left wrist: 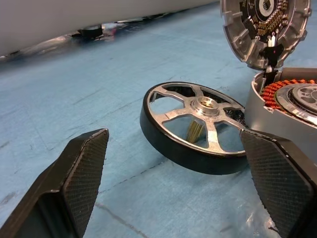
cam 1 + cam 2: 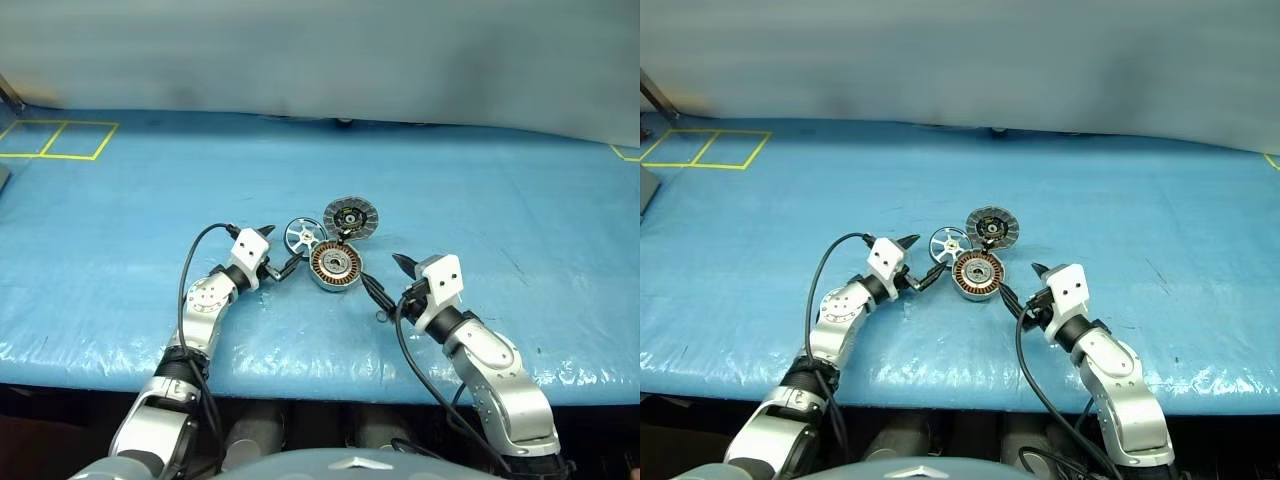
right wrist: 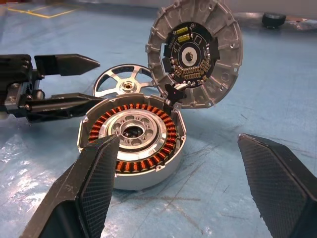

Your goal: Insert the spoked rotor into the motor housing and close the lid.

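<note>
The spoked rotor (image 2: 303,236) is a small silver wheel with a dark rim, lying slightly tilted on the blue table cover just left of the motor housing (image 2: 335,266). Copper windings show inside the housing (image 3: 131,144). The lid (image 2: 352,217) stands swung up behind the housing, its dark circuit face with silver fins (image 3: 193,54) turned toward me. My left gripper (image 2: 280,250) is open, level and close to the rotor (image 1: 198,124), which lies ahead between its fingertips without touching them. My right gripper (image 2: 385,275) is open just right of the housing, empty.
Yellow tape squares (image 2: 60,140) mark the far left of the blue cover, and a yellow corner (image 2: 625,152) the far right. A small dark object (image 3: 272,19) sits at the far table edge. Black cables loop from both wrists near the front edge.
</note>
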